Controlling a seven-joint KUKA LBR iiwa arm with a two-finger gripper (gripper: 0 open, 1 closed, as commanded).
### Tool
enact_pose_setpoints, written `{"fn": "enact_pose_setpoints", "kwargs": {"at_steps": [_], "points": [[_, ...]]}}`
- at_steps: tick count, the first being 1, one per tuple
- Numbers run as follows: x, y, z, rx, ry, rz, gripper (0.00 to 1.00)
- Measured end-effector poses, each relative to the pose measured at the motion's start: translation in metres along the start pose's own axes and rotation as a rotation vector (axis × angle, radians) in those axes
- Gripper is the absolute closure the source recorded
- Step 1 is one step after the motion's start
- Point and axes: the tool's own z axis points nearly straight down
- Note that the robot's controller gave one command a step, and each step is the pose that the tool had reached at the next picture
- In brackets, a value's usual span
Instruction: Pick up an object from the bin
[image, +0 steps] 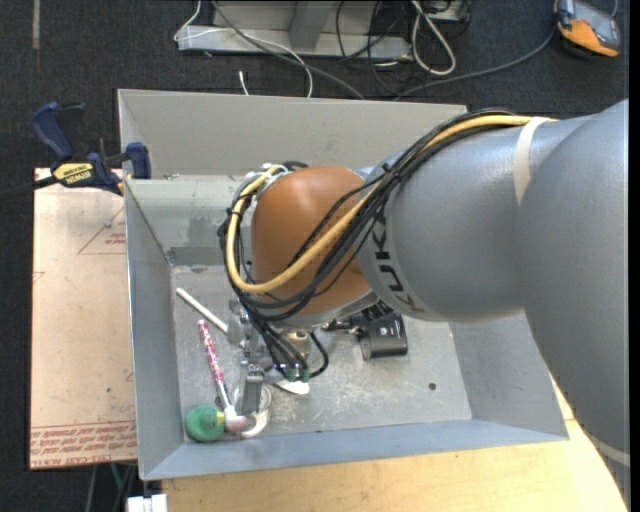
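In the bin's (150, 330) front-left corner lies a small green ball (204, 424), and touching its right side is a pale pinkish curved piece (243, 427). Above them a thin pink speckled stick (211, 352) runs along the floor, with a white stick (193, 301) slanting just beyond its upper end.

The jaws hang low over the pale curved piece, their tips just above or on it; contact cannot be made out. Whether they are released or clenched cannot be told from this angle, and nothing is seen between them. The step in hand looks like the final descent onto a target, most likely that curved piece. The next move would call for a straight drop and a closing that catches the piece without nudging the ball or pinning against the front wall.

Just right of the jaws lies a small white scrap (295, 384), then a black blocky thing (383, 336). The arm (480, 220), with its orange cover (300, 235) and cables, fills the right.

The bin floor is dull grey metal, scuffed and speckled. Around the bin is dark carpet (90, 60), with loose cords at the top.
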Motion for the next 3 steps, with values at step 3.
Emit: {"fn": "enact_pose_setpoints", "kwargs": {"at_steps": [3], "points": [[-0.070,-0.078,0.039,-0.002,-0.011,-0.286,0.00]]}}
